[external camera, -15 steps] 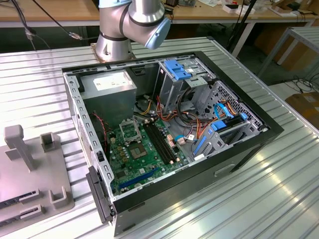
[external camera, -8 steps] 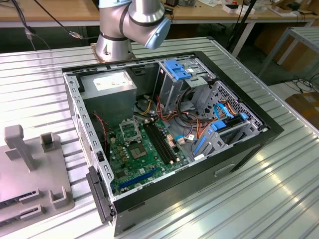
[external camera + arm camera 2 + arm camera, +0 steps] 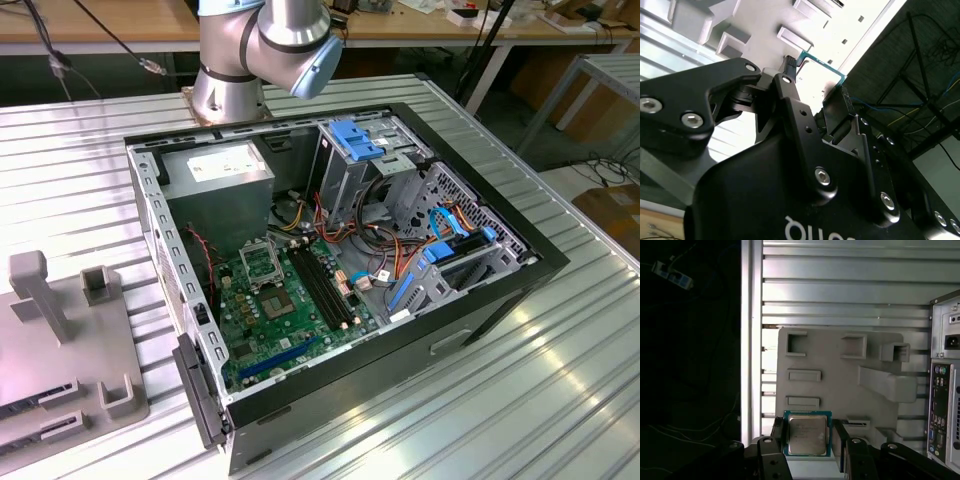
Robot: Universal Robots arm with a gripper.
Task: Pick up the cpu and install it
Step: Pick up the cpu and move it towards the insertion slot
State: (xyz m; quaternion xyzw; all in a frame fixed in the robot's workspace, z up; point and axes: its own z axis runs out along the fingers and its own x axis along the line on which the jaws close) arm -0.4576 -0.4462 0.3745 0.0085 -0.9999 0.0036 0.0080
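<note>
**Status: pick phase, install not done.**

1. Tool: the gripper [image 3: 809,437] is closed down to approx. cpu width. In both wrist views one finger [image 3: 779,434] sits against one edge of the cpu [image 3: 807,432] and the opposite finger against the other edge. Judged as gripping the cpu; nothing else is in the jaws.
2. Part pos.: the cpu lies flat between the fingers, metal plate facing the first wrist view's camera, green rim showing all round. In the second wrist view the cpu [image 3: 817,75] shows its green rim just beyond the gripper [image 3: 815,82].
3. Ref. surface: the cpu is over the grey fixture plate [image 3: 840,385], at its edge nearest the gripper. It is lifted clear, not resting on the plate.
4. Target: the fixture plate [image 3: 70,350] sits on the slatted table [image 3: 450,420] at the exterior view's left, apart from the open PC case [image 3: 530,255]. The socket frame [image 3: 262,262] is on the motherboard [image 3: 290,320] inside the case. Its latch state is too small to tell.
5. Left to do, by judgement: transfer to the case, seat the cpu in the socket.
</note>
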